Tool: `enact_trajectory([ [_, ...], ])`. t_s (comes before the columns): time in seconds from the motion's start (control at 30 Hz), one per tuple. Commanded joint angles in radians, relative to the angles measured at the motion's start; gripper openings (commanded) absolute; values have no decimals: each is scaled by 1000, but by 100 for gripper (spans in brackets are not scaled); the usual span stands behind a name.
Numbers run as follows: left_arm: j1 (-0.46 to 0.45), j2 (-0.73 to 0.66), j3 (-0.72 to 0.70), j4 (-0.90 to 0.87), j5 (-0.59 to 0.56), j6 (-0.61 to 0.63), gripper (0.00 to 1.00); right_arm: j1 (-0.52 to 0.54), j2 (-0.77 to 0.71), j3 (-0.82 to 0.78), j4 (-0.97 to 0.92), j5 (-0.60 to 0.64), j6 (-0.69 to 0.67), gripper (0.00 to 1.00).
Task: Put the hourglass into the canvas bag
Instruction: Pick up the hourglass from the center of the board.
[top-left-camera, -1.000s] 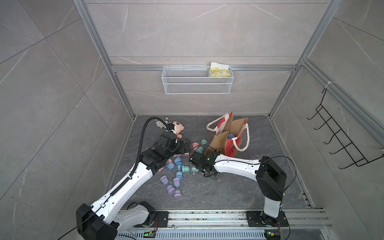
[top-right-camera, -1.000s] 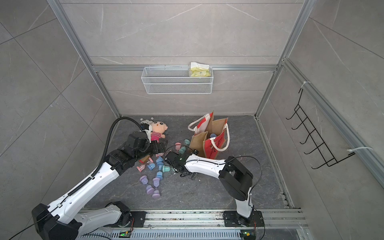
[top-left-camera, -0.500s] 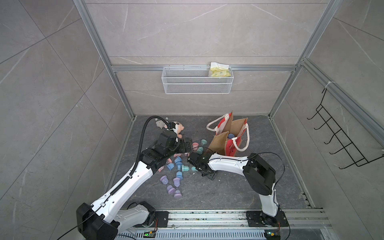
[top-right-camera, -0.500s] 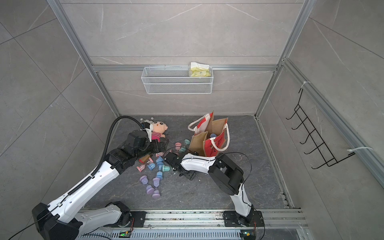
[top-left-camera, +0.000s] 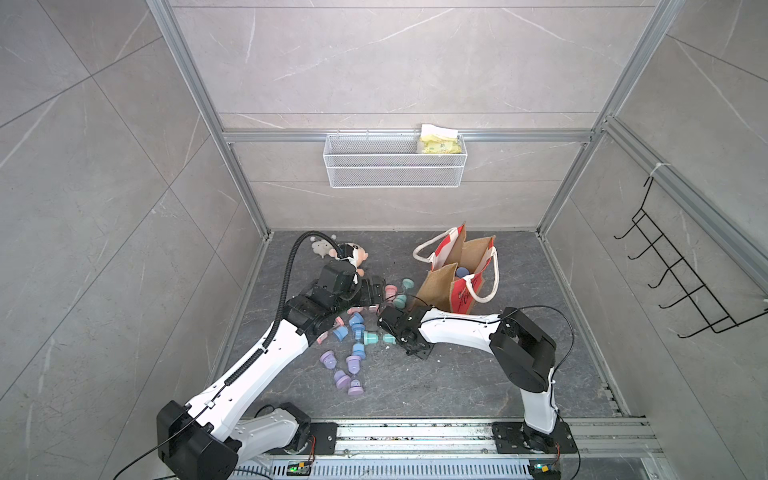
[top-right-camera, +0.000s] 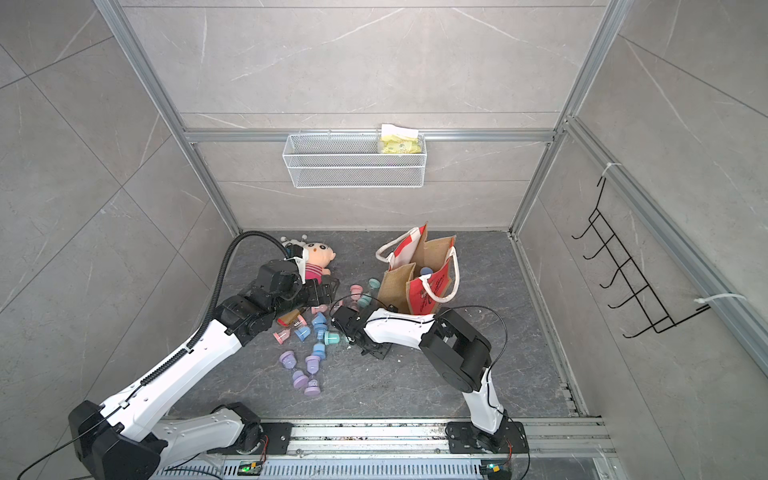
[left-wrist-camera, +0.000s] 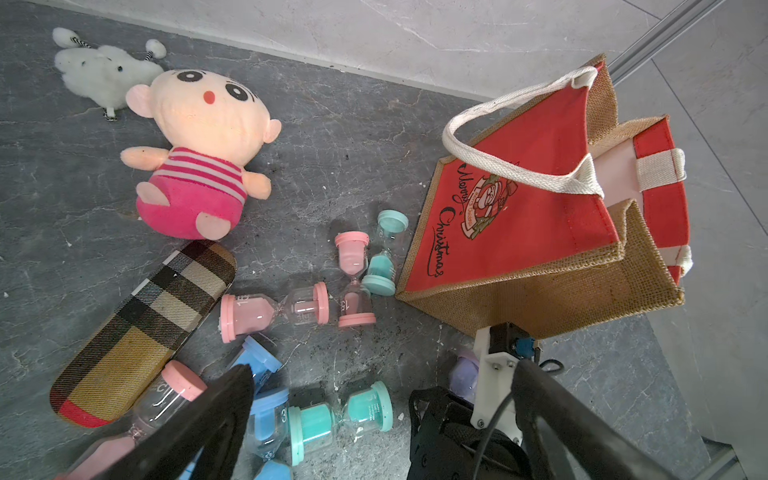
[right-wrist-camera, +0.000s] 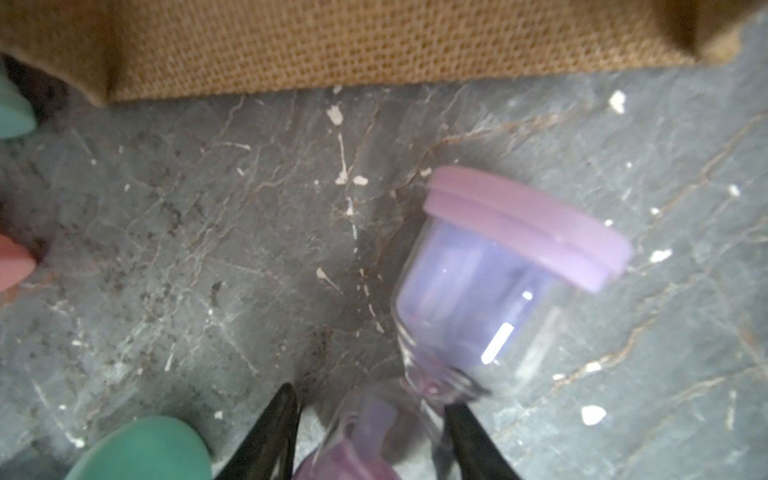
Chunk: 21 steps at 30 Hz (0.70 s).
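- We are straddling the waist of a purple hourglass (right-wrist-camera: 498, 270) with our right gripper (right-wrist-camera: 370, 399), half-narrowed; we cannot tell if it is gripping.
- The hourglass is lying on the tabletop (top-left-camera: 457, 374) beside the upright canvas bag (top-left-camera: 440, 284).
- Our left gripper (left-wrist-camera: 382, 370) is hovering wide open nearby.

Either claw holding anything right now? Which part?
Left claw: open, empty. Right claw: straddles the purple hourglass at the bulb beside its neck; one finger looks clear of the glass, so grip can't be confirmed.

Bright even light, soft shadows; right wrist view blurred.
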Motion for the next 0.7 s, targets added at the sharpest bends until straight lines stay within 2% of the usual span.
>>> enact_trajectory([
  [0.0,3,4,50,35,18,14,100,1,-38,-30,-12,-2,-31,39],
  [0.17,3,1,50,48,23,8,100,1,-113,-59,3,23,-76,27],
  [0.4,4,11,90,54,27,24,100,3,-267,-113,13,43,-214,17],
  [0.67,4,158,288,8,53,99,100,12,-526,-133,-34,24,-397,12],
])
